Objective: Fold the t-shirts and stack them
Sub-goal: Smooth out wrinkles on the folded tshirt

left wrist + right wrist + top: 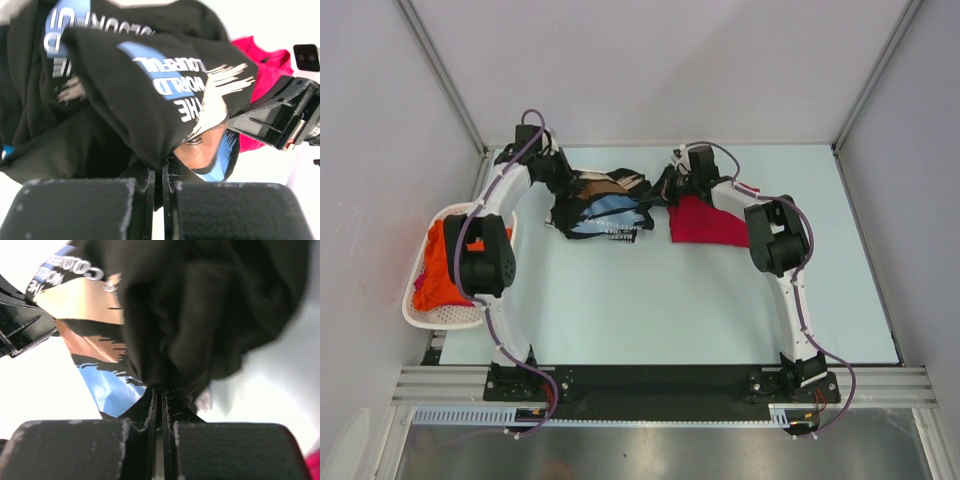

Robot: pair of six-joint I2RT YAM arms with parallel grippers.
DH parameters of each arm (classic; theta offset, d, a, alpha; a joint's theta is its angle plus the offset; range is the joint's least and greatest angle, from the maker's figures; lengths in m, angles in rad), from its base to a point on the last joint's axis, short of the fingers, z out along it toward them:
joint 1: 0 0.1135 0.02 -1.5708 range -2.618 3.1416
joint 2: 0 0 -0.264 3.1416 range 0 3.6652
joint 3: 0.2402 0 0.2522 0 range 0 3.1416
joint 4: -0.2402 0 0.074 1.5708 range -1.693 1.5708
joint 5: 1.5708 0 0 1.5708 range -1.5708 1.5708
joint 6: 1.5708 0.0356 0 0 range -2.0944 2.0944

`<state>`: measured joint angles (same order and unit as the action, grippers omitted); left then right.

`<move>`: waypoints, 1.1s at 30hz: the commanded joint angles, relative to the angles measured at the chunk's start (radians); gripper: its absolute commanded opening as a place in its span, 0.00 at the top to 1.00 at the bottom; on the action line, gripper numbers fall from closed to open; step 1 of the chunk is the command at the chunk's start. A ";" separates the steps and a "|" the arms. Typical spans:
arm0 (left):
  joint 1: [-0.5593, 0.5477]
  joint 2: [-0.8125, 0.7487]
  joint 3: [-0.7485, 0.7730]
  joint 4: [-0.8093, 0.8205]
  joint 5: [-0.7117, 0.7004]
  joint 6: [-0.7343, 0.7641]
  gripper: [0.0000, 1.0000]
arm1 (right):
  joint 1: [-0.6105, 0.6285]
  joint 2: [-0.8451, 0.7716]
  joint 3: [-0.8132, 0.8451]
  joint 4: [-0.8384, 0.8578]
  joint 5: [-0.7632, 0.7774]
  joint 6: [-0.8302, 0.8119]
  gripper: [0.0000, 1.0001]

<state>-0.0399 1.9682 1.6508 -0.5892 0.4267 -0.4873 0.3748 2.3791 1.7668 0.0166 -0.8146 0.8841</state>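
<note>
**A:** What do the jaws hold?

**B:** The left gripper [156, 176] is pinched shut on a fold of the black shirt [150, 85]. The right gripper [161, 396] is clamped on its other side. The shirt is bunched between them, toward the far edge of the table [670, 300].

**A:** How far along is the folding?

**B:** Partly done, I judge. The red shirt is folded, but nothing is stacked. The red shirt [705, 222] lies flat just beside it, and the orange shirt [438, 262] sits in the basket [440, 318].

**A:** Anything unclear?

**B:** Whether the black bundle is one shirt or several, and whether it is lifted off the table.
</note>
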 commanded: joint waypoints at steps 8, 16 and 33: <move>0.018 0.081 0.198 -0.049 -0.008 0.010 1.00 | -0.007 -0.051 0.197 -0.053 0.086 -0.050 1.00; 0.037 0.191 0.260 -0.188 -0.051 0.003 0.41 | 0.013 0.002 0.177 -0.194 0.118 -0.132 0.93; 0.066 -0.164 -0.064 -0.072 0.049 -0.011 0.00 | -0.028 -0.262 0.036 -0.339 0.288 -0.272 0.05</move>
<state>-0.0032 1.9743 1.6588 -0.7212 0.4244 -0.4885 0.3702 2.2642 1.8118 -0.3256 -0.5598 0.6544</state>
